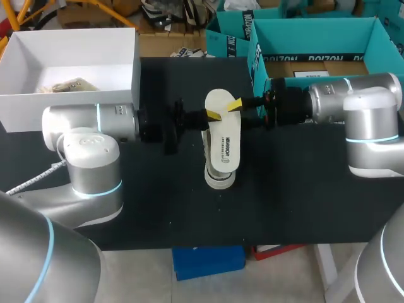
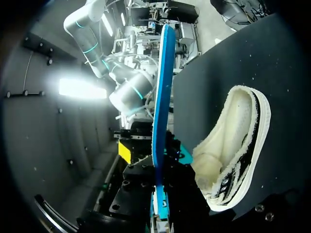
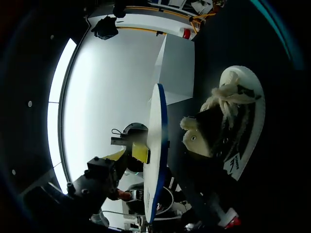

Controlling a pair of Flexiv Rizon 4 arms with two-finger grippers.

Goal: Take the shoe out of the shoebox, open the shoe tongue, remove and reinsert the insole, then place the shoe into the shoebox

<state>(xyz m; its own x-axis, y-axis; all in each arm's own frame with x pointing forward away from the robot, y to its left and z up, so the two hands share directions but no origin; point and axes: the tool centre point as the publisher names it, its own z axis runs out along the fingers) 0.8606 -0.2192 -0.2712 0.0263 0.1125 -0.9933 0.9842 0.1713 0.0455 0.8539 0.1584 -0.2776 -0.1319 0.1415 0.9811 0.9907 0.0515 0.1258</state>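
A cream insole [image 1: 221, 129] with a blue underside hangs in the air over the middle of the table. My left gripper [image 1: 211, 115] is shut on it from the left. In the left wrist view the insole [image 2: 158, 116] runs edge-on out from between that gripper's fingers. My right gripper [image 1: 236, 105] is at the insole's right edge, open; one of its yellow fingertips [image 2: 125, 151] stands a little off the insole. The white and black shoe [image 1: 219, 172] lies on the black table below, beside the insole [image 3: 154, 160] in the right wrist view.
A white open box [image 1: 69, 104] stands at the back left, behind my left arm. A teal shoebox [image 1: 309, 38] stands open at the back right, behind my right arm. The black table top [image 1: 158, 208] stretches toward the front edge.
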